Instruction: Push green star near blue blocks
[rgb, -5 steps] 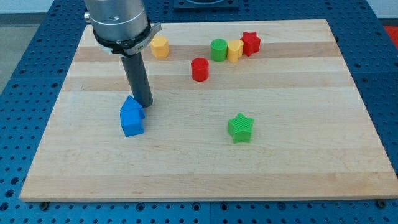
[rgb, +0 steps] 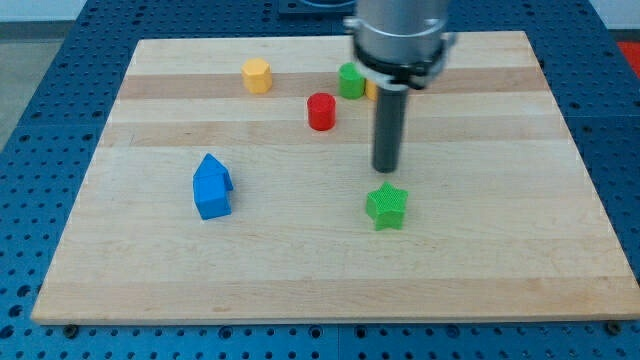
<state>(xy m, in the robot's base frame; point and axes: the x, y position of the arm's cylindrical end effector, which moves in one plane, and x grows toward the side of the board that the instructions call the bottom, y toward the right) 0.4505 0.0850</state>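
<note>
The green star (rgb: 386, 205) lies on the wooden board (rgb: 480, 250), right of centre toward the view's bottom. The blue blocks (rgb: 212, 187) sit together at the view's left, a cube in front with a second blue piece behind it. My tip (rgb: 386, 168) is just above the star in the view, a short gap from its top point, far to the right of the blue blocks.
A red cylinder (rgb: 321, 111) stands up and left of my tip. A yellow hexagonal block (rgb: 257, 75) is at the upper left. A green cylinder (rgb: 350, 81) shows at the top beside the arm, which hides other blocks behind it.
The rod has moved from beside the blue blocks rightward across the board to just above the green star. It now covers the yellow and red blocks at the top. No block has moved.
</note>
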